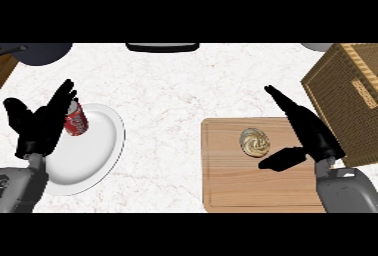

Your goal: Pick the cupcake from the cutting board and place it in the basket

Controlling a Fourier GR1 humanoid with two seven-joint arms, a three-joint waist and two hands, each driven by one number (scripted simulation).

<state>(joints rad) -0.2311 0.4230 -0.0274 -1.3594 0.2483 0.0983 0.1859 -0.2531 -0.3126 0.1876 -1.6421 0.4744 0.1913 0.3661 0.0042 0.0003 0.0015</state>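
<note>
With the cupcake (254,141) sitting on the cutting board (236,192) at nine o'clock of the open right robot hand (314,134), its straight fingers may knock it sideways before curling round it, or clip the basket (347,95) at one o'clock.

Bright, even light; counter (170,90) near-white; plate (88,156) w/ soft grey shading along lower rim.
</note>
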